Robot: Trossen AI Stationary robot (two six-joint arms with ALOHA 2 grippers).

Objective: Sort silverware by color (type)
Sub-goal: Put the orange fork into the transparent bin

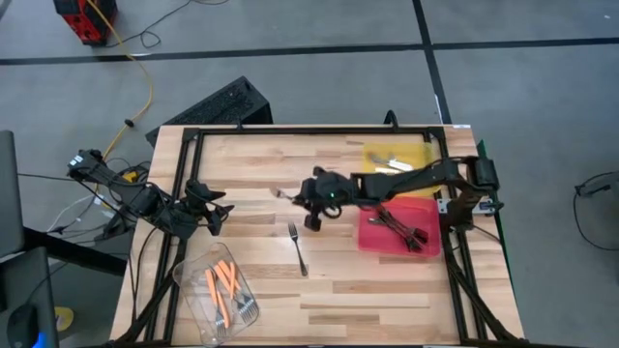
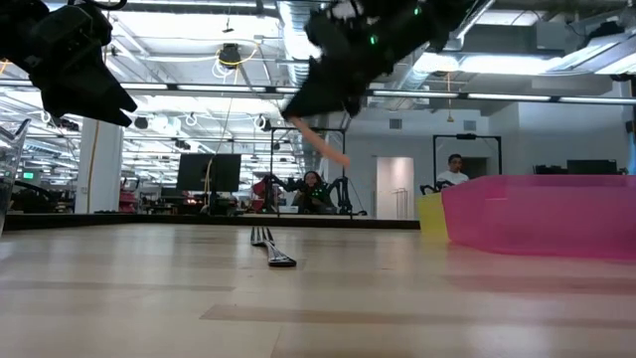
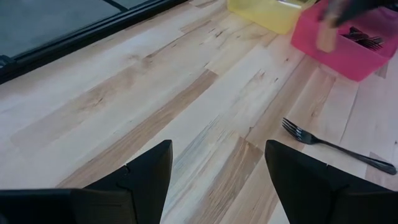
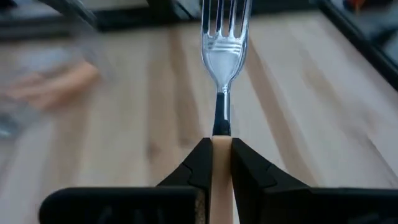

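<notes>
My right gripper hovers over the middle of the table, shut on an orange-handled fork with metal tines. A black fork lies flat on the wood nearer the near edge, also seen in the left wrist view and the low view. Several orange-handled forks lie in a clear tub. Light forks lie in the yellow tray, dark forks in the red tray. My left gripper waits open at the table's left. My right gripper pinches the fork's orange handle between its two fingers. The fork runs along the fingers, and its metal neck and tines stick out ahead of them toward the table's left. The fork is lifted clear of the table.
A clear plastic tub sits at the near left corner. A yellow tray and a red tray stand on the right side, under my right arm. They sit side by side. People show in the room behind.
</notes>
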